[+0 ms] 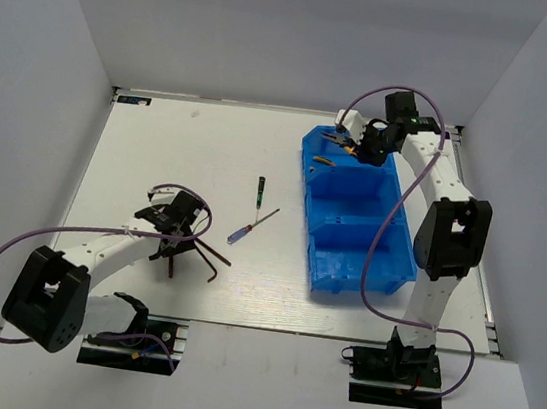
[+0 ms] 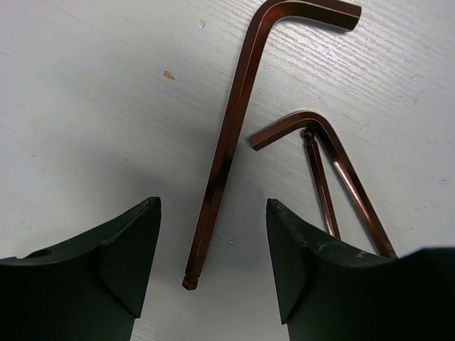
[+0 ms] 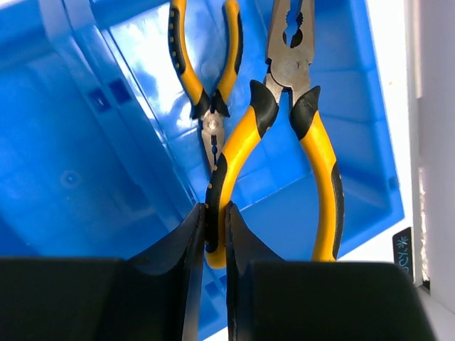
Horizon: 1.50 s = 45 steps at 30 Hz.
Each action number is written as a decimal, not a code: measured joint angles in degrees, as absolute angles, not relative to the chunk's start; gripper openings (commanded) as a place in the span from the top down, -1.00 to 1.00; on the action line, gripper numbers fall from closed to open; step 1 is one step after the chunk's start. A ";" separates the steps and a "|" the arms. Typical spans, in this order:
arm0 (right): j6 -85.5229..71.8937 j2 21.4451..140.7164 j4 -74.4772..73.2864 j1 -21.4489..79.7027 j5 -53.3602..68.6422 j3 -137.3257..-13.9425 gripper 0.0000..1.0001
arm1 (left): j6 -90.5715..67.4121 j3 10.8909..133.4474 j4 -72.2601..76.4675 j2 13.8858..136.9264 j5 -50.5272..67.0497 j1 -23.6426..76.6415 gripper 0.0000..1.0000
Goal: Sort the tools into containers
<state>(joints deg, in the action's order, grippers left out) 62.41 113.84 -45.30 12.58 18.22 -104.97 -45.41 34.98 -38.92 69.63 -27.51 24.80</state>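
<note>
We see a white table (image 1: 160, 149), its surface faintly grained, boxed in by plain pale walls (image 1: 277, 23) on the left, far and right. A small dark label (image 1: 138, 100) sits at its far left corner. Up close we spot a tiny tan speck (image 2: 169, 74) on the tabletop. A black sticker (image 3: 402, 250) with a pale mark also lies on the white surface.

The pliers (image 3: 323, 177) are yellow and black, bin (image 3: 71, 142) bright blue, hex keys (image 2: 227, 142) coppery brown, table (image 2: 85, 106) white.

hidden: ends of two hex keys (image 2: 355, 192) behind left pincer (image 2: 213, 213) | cut off: pliers (image 3: 288, 67) nose, top edge | hidden: handle tip inside right pincer (image 3: 215, 209)
</note>
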 measured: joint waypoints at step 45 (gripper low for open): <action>40.40 86.91 -48.64 5.30 43.00 -81.06 1.00 | -21.37 54.52 -22.98 71.22 7.97 23.11 1.00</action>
<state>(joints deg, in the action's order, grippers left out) 40.40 86.91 -48.64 5.30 43.00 -81.06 -21.37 54.52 -22.98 71.22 7.97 23.11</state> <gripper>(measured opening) 0.005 0.038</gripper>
